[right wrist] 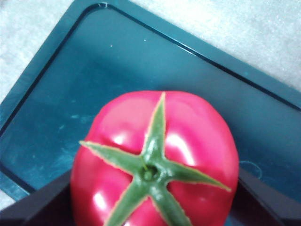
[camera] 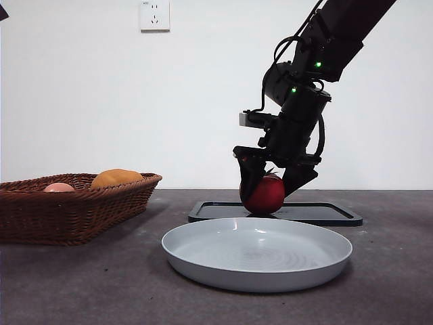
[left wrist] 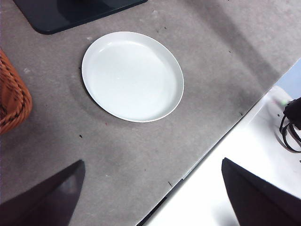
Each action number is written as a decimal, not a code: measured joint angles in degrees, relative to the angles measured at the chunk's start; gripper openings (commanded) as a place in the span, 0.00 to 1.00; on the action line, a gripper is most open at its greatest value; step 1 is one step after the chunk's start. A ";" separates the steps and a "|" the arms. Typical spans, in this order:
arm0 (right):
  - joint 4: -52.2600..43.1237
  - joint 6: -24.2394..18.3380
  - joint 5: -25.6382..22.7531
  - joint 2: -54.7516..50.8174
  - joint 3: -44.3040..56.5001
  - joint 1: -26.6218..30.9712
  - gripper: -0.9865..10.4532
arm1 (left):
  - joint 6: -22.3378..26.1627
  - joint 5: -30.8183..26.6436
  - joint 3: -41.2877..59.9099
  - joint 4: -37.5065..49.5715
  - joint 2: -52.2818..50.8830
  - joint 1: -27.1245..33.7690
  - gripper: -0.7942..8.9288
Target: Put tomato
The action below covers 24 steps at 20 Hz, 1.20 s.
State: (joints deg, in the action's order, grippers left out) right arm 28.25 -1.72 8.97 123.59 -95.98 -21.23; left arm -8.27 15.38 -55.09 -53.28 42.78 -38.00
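You've got a shiny, smooth red tomato [right wrist: 155, 160] with a matt green stem, sitting over a dark flat plastic-looking tray [right wrist: 70, 89]. The pale grey round plate [camera: 257, 254] looks glazed and slick, the brown basket [camera: 67, 203] is rough woven wicker, and the grey tabletop [left wrist: 141, 165] is matt and gritty.

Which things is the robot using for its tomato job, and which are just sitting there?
For the job:
- tomato
- right claw, closed on the tomato, over the dark tray

Just there:
- white plate
- wicker basket
- orange-yellow fruit and pink fruit in the basket
- left claw, open, waiting
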 measured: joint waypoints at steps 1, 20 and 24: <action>0.07 0.00 0.00 0.00 0.00 -0.02 0.38 | -0.02 0.00 0.00 0.00 0.00 0.00 0.56; 33.77 0.00 0.04 -17.11 -18.12 -0.04 0.57 | 0.02 -0.02 0.00 0.00 0.00 0.00 0.56; 36.63 -0.02 0.31 -28.09 -14.64 -0.04 0.57 | 0.20 -0.02 0.00 0.02 0.00 0.00 0.56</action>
State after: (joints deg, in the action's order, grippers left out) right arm 64.88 -1.74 9.28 95.50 -110.63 -21.28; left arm -8.08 15.35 -55.09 -53.25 42.78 -38.00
